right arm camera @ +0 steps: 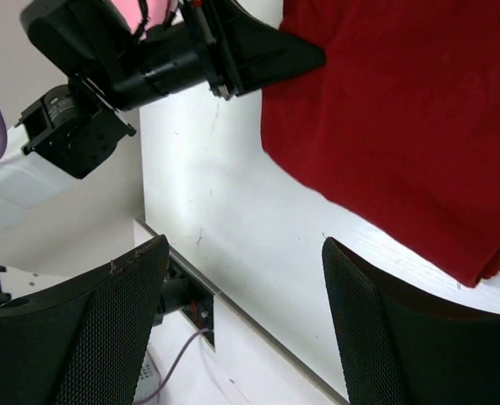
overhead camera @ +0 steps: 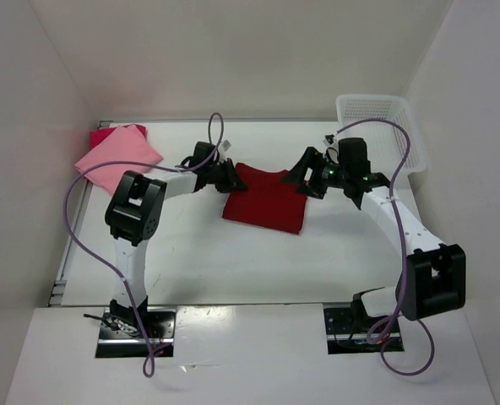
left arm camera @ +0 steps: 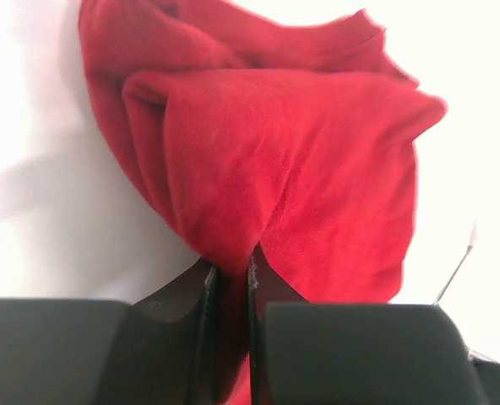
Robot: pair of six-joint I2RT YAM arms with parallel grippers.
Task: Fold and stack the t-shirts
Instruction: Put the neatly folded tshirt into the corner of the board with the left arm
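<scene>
The dark crimson t-shirt lies folded on the middle of the table; it fills the left wrist view and shows in the right wrist view. My left gripper is shut on its left edge, cloth pinched between the fingers. My right gripper is open and empty just off the shirt's right edge, its mesh pads wide apart. The light pink t-shirt lies folded on the magenta-red one at the far left.
A white lattice basket stands at the far right corner. White walls close the table on three sides. Purple cables loop from both arms. The left arm's wrist shows in the right wrist view.
</scene>
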